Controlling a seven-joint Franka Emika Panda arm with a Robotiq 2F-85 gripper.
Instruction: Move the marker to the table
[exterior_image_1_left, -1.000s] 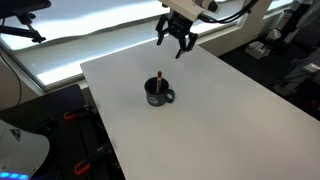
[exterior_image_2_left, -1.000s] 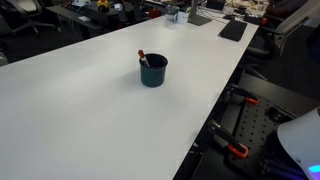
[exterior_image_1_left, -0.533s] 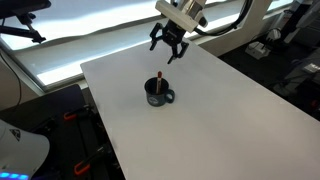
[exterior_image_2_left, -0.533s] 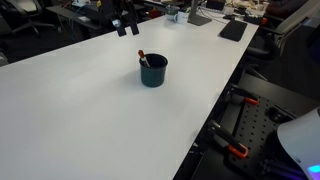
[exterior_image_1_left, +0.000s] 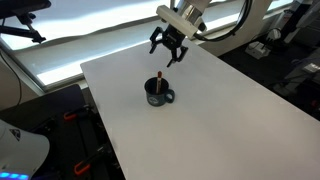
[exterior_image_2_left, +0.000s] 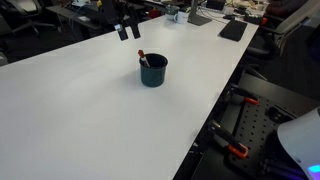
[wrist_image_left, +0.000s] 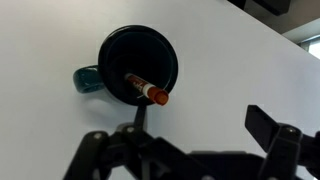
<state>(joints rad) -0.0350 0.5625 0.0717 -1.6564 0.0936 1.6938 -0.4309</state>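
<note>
The reddish-orange marker (exterior_image_1_left: 160, 78) stands tilted inside the dark blue-black mug (exterior_image_1_left: 158, 95) near the middle of the white table (exterior_image_1_left: 220, 110). Both also show in an exterior view, the marker (exterior_image_2_left: 143, 57) in the mug (exterior_image_2_left: 153, 71). In the wrist view the marker (wrist_image_left: 147, 90) leans in the mug (wrist_image_left: 138, 66), whose handle points left. My gripper (exterior_image_1_left: 168, 52) hangs open and empty above the table, beyond the mug and apart from it. It also shows in an exterior view (exterior_image_2_left: 127, 32). In the wrist view its fingers (wrist_image_left: 200, 128) are spread wide below the mug.
The table's edges drop to a floor with chairs and dark gear (exterior_image_1_left: 70, 120). Desks with laptops and clutter (exterior_image_2_left: 215, 15) stand beyond the far end. A bright window band (exterior_image_1_left: 70, 40) runs behind the table.
My gripper has moved from the table's far edge toward the mug and a little lower over the second, staying open. The mug and marker have not moved.
</note>
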